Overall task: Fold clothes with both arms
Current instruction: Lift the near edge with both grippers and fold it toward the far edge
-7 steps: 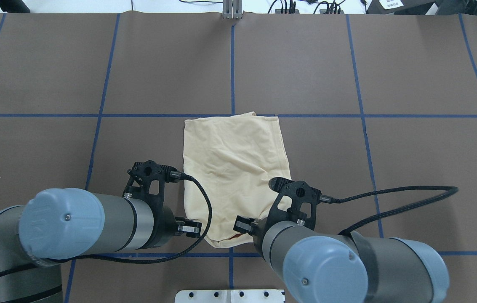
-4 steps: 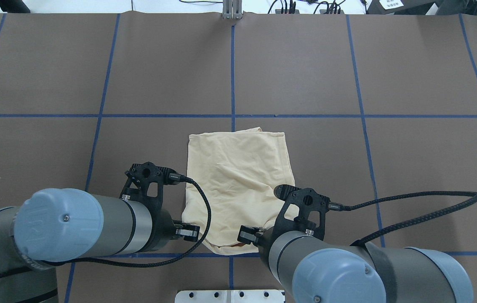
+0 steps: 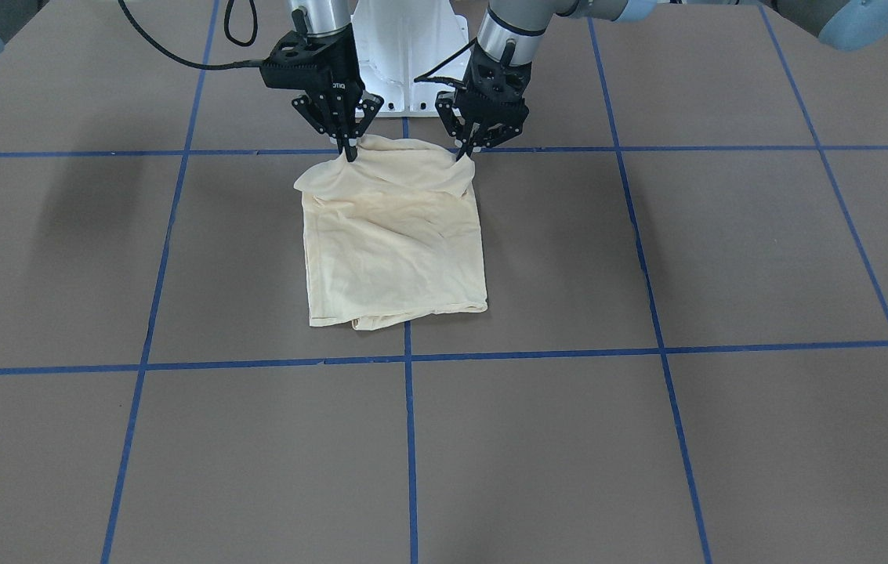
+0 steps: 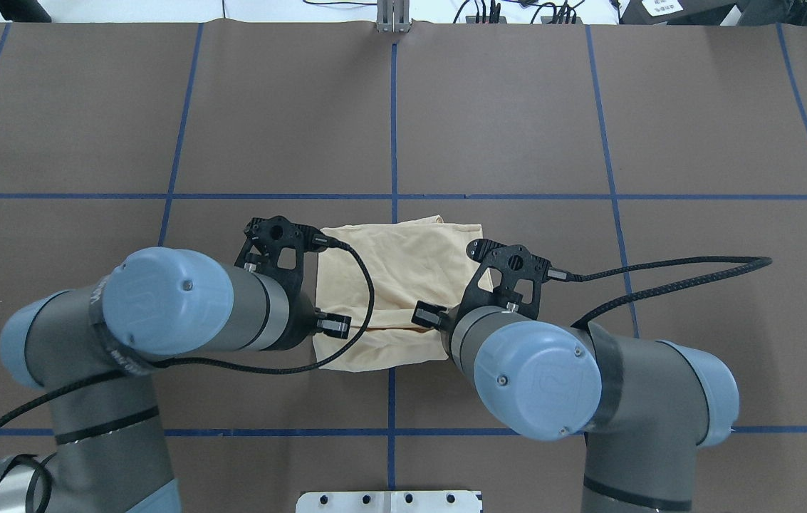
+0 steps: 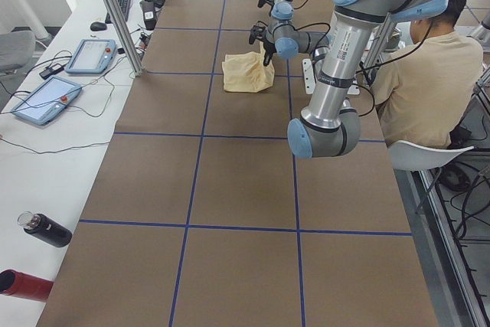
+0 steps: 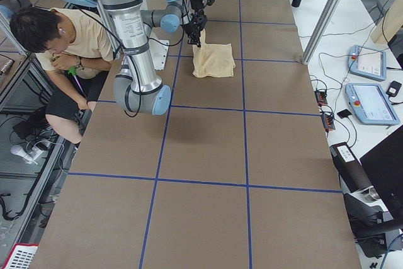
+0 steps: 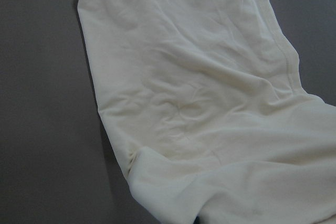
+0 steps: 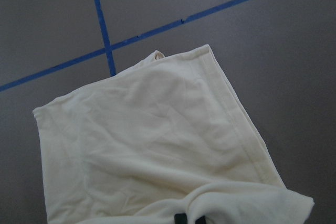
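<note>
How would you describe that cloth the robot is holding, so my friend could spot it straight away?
Find the big brown table crossed by blue tape lines. At the robot's side of it lies a folded shirt, two corners pinched by the left hand and right hand. It is the only cloth there, pale cream.

The T-shirt (image 3: 393, 243) is laid on the table (image 3: 686, 439) in front of the pedestal base (image 3: 412, 47). It lies across the central lengthwise tape line (image 3: 410, 439) and stops short of the cross line (image 3: 647, 350) on the side away from the robot. Its edge nearest the robot is held up off the table. The left corner is gripped by the left gripper (image 3: 465, 153) and the right corner by the right gripper (image 3: 349, 153), the two being set side by side and apart. Behind the robot an operator (image 5: 417, 89) is seated. On the bench past the table's far side, two control tablets (image 5: 90, 57) are placed next to each other.
</note>
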Robot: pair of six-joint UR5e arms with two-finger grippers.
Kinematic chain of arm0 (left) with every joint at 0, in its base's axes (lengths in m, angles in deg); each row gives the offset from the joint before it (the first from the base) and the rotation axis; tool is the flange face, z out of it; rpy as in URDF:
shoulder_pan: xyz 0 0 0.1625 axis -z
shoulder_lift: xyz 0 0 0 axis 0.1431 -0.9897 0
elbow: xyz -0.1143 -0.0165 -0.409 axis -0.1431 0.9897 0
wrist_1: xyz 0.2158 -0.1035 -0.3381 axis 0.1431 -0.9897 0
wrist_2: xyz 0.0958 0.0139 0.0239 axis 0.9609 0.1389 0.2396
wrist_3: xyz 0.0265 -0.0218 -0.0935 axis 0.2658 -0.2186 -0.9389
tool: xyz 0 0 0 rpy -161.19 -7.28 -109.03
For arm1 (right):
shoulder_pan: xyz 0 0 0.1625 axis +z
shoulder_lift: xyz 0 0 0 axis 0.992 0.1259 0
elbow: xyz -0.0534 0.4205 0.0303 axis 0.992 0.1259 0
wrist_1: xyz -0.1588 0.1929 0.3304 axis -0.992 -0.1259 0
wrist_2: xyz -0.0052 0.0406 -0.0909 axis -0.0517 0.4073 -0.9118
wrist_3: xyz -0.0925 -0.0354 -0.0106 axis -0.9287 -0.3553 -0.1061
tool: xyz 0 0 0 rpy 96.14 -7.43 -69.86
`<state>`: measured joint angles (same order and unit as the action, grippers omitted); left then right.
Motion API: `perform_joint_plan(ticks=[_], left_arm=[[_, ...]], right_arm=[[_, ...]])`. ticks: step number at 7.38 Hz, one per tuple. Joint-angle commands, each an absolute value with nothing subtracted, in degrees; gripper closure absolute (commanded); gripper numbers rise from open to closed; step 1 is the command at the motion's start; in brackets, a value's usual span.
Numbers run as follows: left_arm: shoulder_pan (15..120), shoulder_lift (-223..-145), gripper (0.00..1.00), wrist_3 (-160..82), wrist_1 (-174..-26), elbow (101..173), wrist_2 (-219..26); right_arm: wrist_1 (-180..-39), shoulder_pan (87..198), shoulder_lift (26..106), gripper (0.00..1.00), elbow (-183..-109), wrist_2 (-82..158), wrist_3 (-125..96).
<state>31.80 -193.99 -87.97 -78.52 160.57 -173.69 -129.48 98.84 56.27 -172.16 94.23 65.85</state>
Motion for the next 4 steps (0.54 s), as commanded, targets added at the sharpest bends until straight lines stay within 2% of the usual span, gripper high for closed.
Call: perform_joint_plan(ticks=[1, 4], left_arm=[[36.9, -199.2, 1.00, -84.9, -78.8, 152.6, -173.7], [40.4, -200.4, 1.00, -81.6, -88.5, 141.3, -173.7]], right_arm=[[-126.0, 104.2, 53.2, 1.00, -165.7, 94.3, 63.0], [-120.9, 109.3, 47.9, 1.00, -153.2, 97.2, 61.3]])
